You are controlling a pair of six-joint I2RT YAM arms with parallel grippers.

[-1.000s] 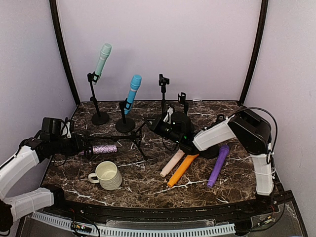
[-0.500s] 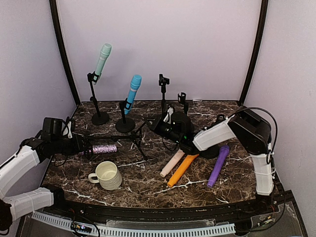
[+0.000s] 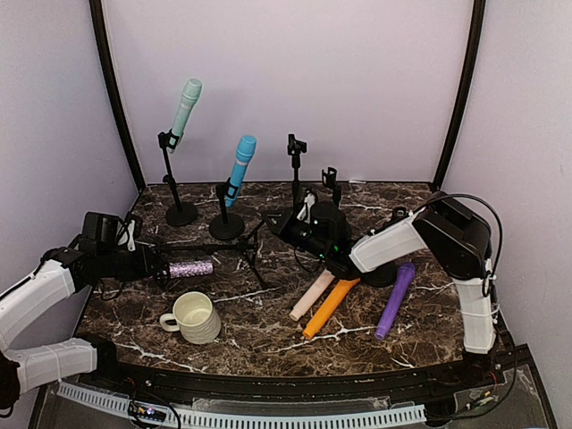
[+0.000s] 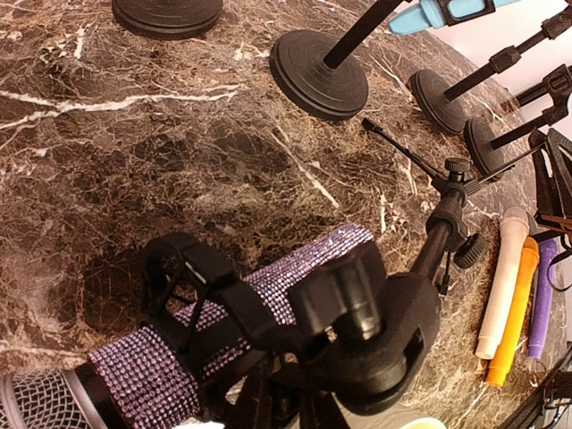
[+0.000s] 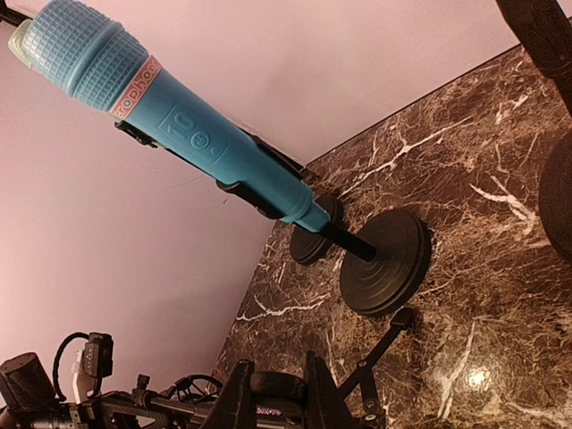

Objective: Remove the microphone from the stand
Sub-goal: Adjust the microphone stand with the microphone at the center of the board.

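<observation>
Hidden and cropped parts
The stand clip covers the middle of the glittery microphone, whose mesh head runs off the lower-left corner; the blue microphone is cut by the top edge.

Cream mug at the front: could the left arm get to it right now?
Probably not straight away. Its fingers are closed on the glittery purple microphone's stand. Once they let go, the mug sits nearby with nothing between.

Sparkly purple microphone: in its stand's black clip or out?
In: the black clip rings the sparkly purple microphone in the left wrist view.
</observation>
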